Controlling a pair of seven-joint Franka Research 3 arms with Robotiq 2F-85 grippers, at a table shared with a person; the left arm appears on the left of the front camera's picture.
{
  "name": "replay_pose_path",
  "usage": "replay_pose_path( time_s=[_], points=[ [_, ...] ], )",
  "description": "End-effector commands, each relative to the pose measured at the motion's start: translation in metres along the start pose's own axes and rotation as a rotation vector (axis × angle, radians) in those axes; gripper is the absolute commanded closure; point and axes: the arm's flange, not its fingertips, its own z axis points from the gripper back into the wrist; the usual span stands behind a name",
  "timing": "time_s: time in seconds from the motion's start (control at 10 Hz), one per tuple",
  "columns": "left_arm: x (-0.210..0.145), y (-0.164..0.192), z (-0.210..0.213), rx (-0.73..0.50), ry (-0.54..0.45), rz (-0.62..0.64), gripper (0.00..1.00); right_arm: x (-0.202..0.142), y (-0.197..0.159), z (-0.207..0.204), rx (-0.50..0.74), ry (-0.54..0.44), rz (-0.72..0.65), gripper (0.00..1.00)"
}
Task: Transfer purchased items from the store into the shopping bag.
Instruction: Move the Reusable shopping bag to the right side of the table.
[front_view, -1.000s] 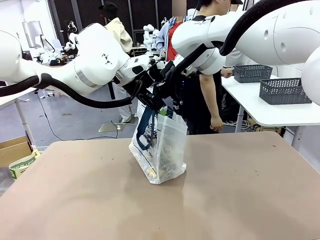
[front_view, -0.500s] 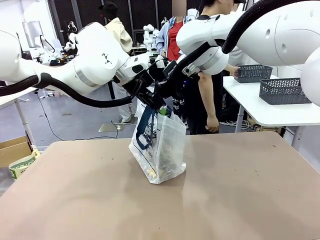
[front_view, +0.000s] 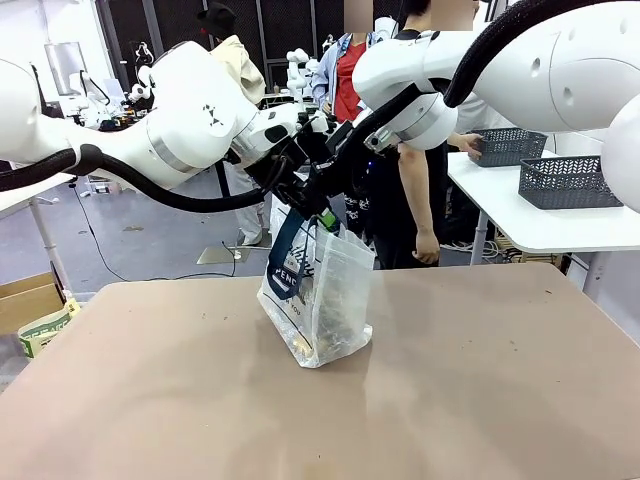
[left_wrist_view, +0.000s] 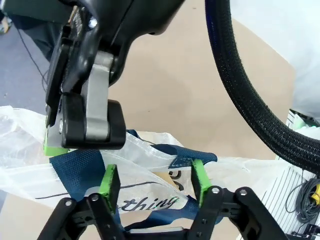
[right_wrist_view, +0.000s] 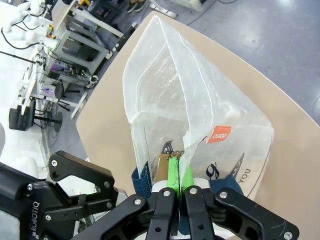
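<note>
Brown worktop (front_view: 480, 390), bare and lightly scuffed. Far right: a white side table (front_view: 540, 215) carrying two dark grey slotted baskets (front_view: 570, 182), well apart from the brown worktop. A person in dark clothes (front_view: 405, 190) stands beyond the far edge. Cardboard box (front_view: 25, 300) on the floor at left.

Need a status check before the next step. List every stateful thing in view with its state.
Bag: upright on the table, mouth held up, goods inside.
Left gripper: open, pads either side of the bag's blue handle.
Right gripper: shut on the bag's rim.
Grey baskets: on the far white table, contents not visible.
</note>
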Motion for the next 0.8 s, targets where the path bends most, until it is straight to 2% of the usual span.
replay_pose_path(
  time_s=[0.0,0.3,0.7],
  points=[
    [-0.0022,-0.0024,0.0020,0.026,-0.005,0.089,0.04,0.0033,0.0026,0.0042,0.020,-0.012,-0.020,1.00],
    [0.0006,-0.0033,0.0017,0.034,0.008,0.239,0.04,0.0029,0.0030,0.0039,0.018,-0.011,-0.019,1.00],
    [0.0068,-0.0083,0.0004,0.018,0.018,0.339,0.04,0.0035,0.0030,0.0043,0.016,-0.015,-0.019,1.00]
  ],
)
